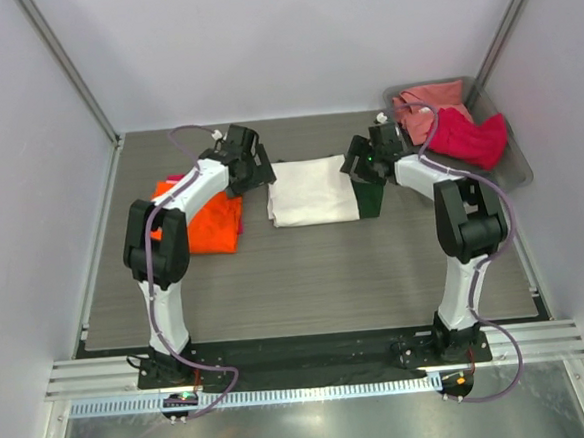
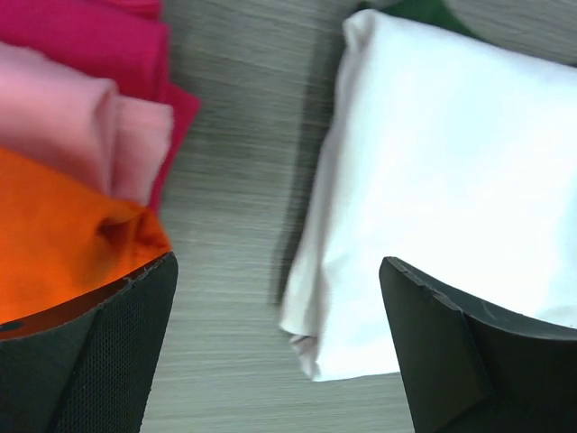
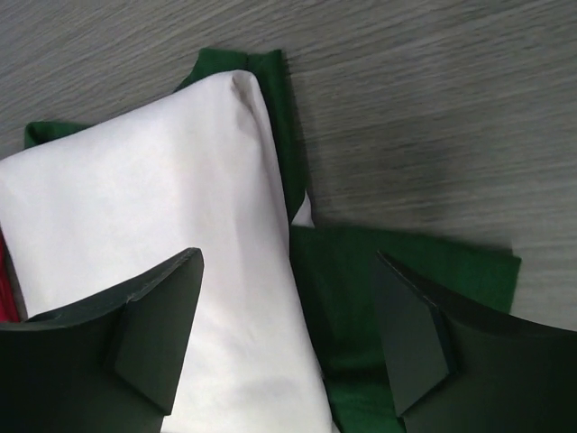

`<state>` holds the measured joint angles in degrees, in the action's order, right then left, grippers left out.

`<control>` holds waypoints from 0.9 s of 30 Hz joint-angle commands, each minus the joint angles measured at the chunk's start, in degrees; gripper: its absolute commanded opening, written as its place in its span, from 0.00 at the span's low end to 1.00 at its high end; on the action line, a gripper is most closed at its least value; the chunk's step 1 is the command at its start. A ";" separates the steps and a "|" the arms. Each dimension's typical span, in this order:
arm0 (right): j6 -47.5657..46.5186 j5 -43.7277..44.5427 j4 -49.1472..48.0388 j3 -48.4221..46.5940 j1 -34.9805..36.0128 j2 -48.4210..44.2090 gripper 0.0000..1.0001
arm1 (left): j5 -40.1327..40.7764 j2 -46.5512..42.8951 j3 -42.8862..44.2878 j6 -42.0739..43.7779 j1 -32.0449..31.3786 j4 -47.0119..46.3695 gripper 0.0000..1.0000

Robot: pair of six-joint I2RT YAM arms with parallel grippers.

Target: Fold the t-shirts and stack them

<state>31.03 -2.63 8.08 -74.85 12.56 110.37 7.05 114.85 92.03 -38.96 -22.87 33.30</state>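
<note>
The cream t-shirt (image 1: 312, 189) lies folded in the table's middle, a dark green sleeve (image 1: 371, 199) sticking out at its right. My left gripper (image 1: 255, 168) is open and empty over the shirt's left edge (image 2: 315, 271). My right gripper (image 1: 361, 168) is open and empty over the cream body (image 3: 180, 225) and green sleeve (image 3: 361, 298). A stack with an orange shirt (image 1: 212, 223) on top lies at the left; the left wrist view shows orange (image 2: 54, 234), pink (image 2: 81, 117) and crimson (image 2: 99, 41) layers. A salmon shirt (image 1: 426, 102) and a crimson shirt (image 1: 470, 136) lie in the tray.
A grey tray (image 1: 514, 168) sits at the back right corner, touching the right wall. White walls enclose the grey wood-grain table (image 1: 306, 278) on three sides. Cables run along both arms.
</note>
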 commanded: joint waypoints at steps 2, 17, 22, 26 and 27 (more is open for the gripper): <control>-1.67 -1.76 2.38 -8.62 -0.52 6.68 0.80 | -5.91 0.80 2.71 -1.12 -0.07 -5.96 0.94; -4.04 -3.08 8.10 -23.50 -0.43 21.03 0.53 | -14.16 18.31 15.99 -4.89 1.43 -7.45 0.71; -4.66 -4.92 8.01 -24.64 -0.08 22.69 0.42 | -15.05 19.97 16.86 -5.60 1.51 -8.78 0.65; -4.92 -5.98 8.09 -24.73 0.63 22.79 0.38 | -15.75 20.94 17.48 -6.48 1.60 -8.60 0.55; -4.84 -6.07 7.83 -24.64 0.71 22.61 0.38 | -16.19 21.12 17.48 -6.57 1.69 -9.21 0.54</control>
<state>27.20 -7.09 12.91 -99.11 12.21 131.28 -6.74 134.30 108.40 -44.69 -21.34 25.12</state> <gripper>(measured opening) 0.383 0.551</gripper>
